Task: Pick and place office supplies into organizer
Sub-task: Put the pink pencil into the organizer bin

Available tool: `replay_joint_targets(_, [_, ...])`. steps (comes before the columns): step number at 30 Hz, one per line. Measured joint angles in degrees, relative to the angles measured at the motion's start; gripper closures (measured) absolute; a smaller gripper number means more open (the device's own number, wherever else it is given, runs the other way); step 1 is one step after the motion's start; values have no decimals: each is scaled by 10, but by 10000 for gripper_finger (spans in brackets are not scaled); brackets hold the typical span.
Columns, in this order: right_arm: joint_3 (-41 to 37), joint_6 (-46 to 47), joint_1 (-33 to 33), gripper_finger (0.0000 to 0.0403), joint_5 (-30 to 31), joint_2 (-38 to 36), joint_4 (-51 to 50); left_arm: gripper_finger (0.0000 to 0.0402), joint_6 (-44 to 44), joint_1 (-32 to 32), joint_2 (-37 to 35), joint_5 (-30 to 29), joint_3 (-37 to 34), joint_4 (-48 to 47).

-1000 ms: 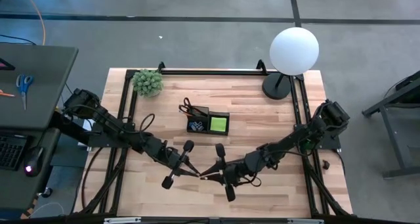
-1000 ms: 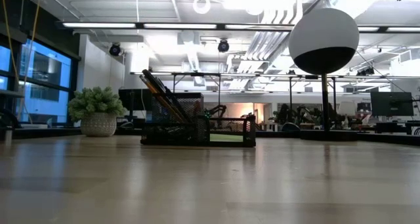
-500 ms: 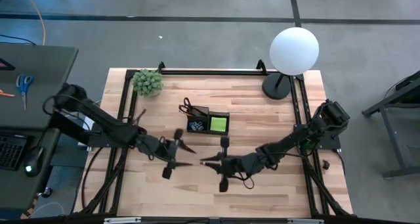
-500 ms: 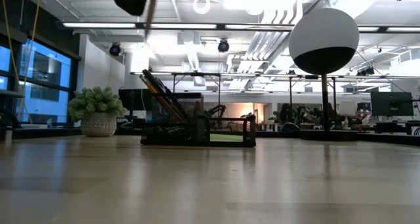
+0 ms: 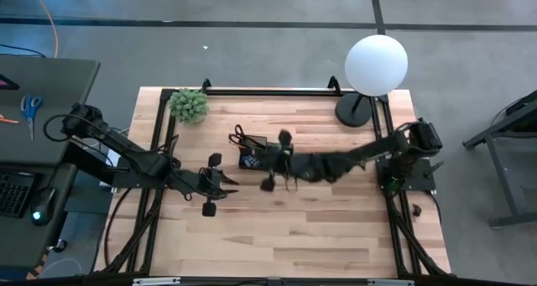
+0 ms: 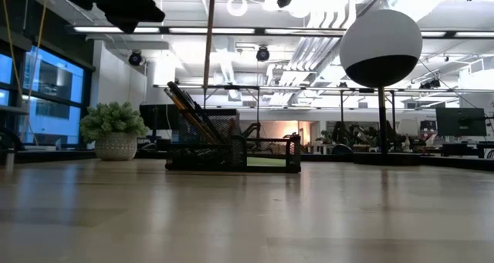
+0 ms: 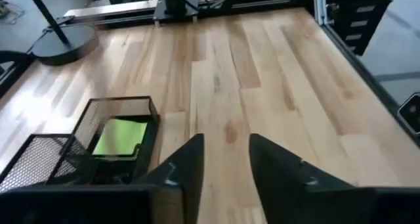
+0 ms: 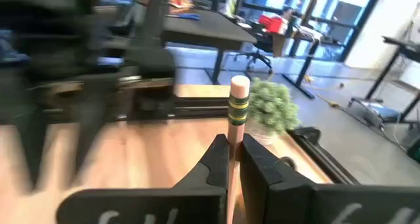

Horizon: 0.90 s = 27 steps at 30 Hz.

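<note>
Right wrist view is showing the right gripper (image 8: 231,159) pinching a wooden pencil (image 8: 235,138), eraser end up; overhead, that arm is reaching over the organizer (image 5: 267,158), near mid-table; the left gripper (image 7: 226,159) is hanging with fingers parted, empty, beside it; a lime-green sticky-note pad (image 7: 121,138) is lying inside.

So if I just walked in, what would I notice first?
Probably the big white globe lamp at the table's back right corner, with a small green plant at the back left. Then the right gripper, pinching a wooden pencil upright over the black organizer in the middle. The left gripper hangs empty, nearer the front.
</note>
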Motion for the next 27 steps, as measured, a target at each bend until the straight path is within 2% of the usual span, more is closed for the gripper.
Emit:
replay_joint_targets(7, [22, 41, -120, 395, -85, -3, -59, 356, 2, 0, -4, 1, 0, -30])
replay_joint_targets(13, [42, 71, -173, 397, -136, -3, -123, 391, 3, 0, -5, 15, 0, -35])
replay_joint_targets(21, [43, 173, -206, 391, -199, 5, -233, 399, 2, 0, -4, 41, 0, -30])
replay_joint_targets(27, [43, 171, -205, 369, -201, 36, -226, 391, 2, 0, -4, 41, 0, -17])
